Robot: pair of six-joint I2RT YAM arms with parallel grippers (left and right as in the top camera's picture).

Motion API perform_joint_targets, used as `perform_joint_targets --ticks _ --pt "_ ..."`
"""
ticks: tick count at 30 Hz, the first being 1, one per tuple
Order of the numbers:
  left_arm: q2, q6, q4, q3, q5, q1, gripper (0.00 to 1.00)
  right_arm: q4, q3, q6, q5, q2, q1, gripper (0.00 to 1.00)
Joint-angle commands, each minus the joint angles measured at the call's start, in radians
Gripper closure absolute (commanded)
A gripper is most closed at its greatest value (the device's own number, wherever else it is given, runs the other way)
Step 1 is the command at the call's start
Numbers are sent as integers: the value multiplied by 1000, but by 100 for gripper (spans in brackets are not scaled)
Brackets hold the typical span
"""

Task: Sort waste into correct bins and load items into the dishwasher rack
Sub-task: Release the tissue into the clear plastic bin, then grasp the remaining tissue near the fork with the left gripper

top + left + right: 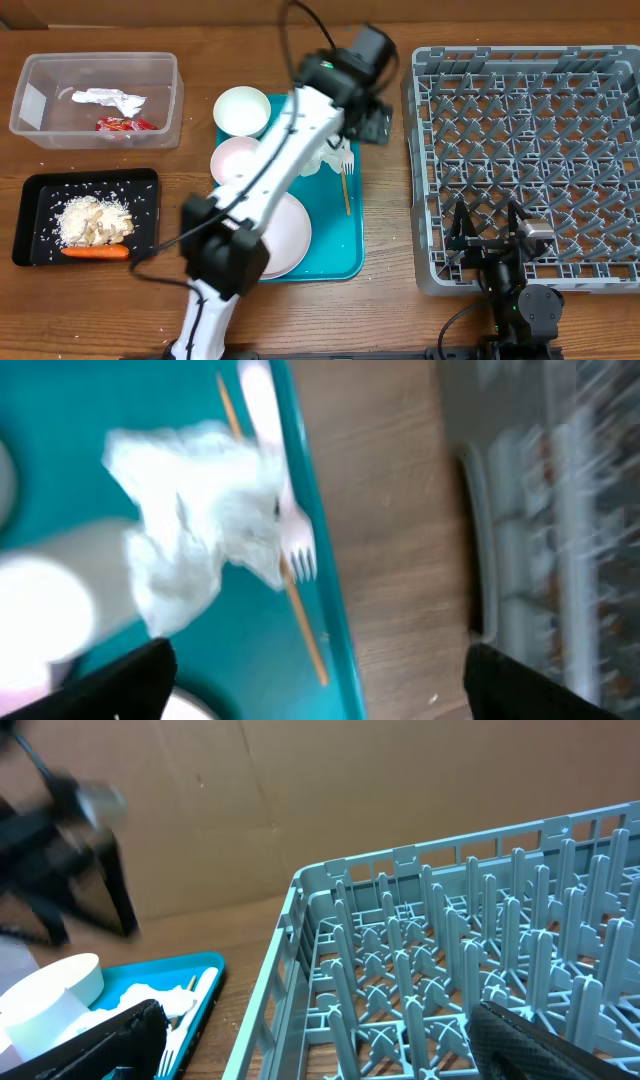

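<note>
My left gripper [372, 122] [320, 680] is open and empty, above the right edge of the teal tray [350, 240]. Below it lie a crumpled white napkin [190, 510], a white fork [346, 160] [290, 530] and a thin wooden stick [300, 620]. A white bowl, a pale pink bowl and the pale pink plate [287, 235] sit on the tray, partly hidden by my arm. My right gripper [490, 232] [320, 1040] is open and empty over the front left corner of the grey dishwasher rack [520, 120] [450, 920].
The clear tub [95, 100] at far left holds a napkin [110, 100] and a red wrapper [125, 125]. The black tray [30, 200] holds beige scraps [92, 220] and a carrot [95, 252]. A brown cardboard wall [300, 790] stands behind.
</note>
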State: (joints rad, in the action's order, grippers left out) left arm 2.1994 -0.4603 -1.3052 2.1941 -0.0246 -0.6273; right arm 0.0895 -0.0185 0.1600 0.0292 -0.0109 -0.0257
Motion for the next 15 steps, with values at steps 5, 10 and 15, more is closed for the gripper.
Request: perform_joint_targets --ticks 5,10,15 --pt "120 -300 -89 0 -245 -73 6 -7 10 -4 -2 8 4 0" --pt "135 -362 -6 -2 -409 -88 3 -7 10 -4 -2 8 4 0" --pt "136 -293 135 -18 -364 -55 5 -7 10 -4 -2 8 4 0"
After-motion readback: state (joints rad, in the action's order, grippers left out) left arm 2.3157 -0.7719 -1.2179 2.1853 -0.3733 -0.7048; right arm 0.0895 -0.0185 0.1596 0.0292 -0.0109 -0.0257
